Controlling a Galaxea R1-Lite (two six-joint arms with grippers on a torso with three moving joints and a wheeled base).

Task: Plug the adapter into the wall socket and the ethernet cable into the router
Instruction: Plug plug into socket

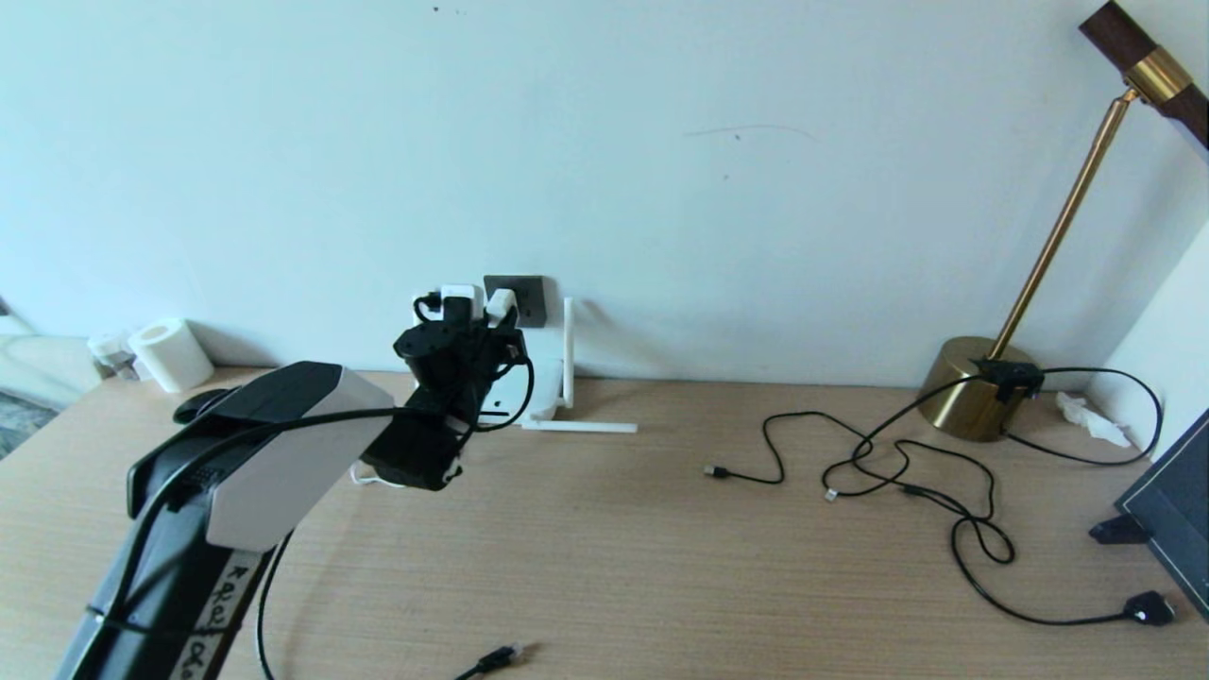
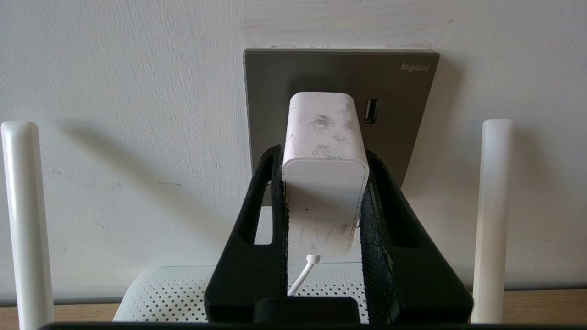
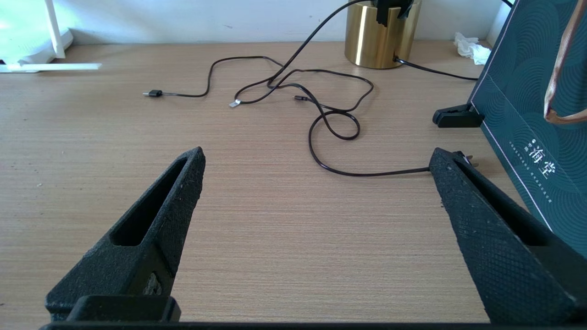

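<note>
My left gripper (image 2: 324, 153) is shut on the white adapter (image 2: 323, 137), one finger on each side of it. The adapter's far end sits against the dark grey wall socket (image 2: 399, 91); its pins are hidden. Its thin white cord drops toward the white router (image 2: 160, 293) below, whose stick antennas stand on either side. From the head, the adapter (image 1: 501, 304) shows at the socket (image 1: 527, 300), with the left gripper (image 1: 491, 321) raised over the router (image 1: 540, 397). The ethernet cable (image 1: 496, 656) end lies at the table's front edge. My right gripper (image 3: 316, 156) hangs open over bare table.
A brass lamp (image 1: 973, 401) stands at the back right, with thin black cords (image 1: 897, 463) looping over the table and a flat black plug (image 1: 1148, 607) near the right edge. A dark green bag (image 3: 527, 114) stands at the far right. A paper roll (image 1: 170, 354) sits back left.
</note>
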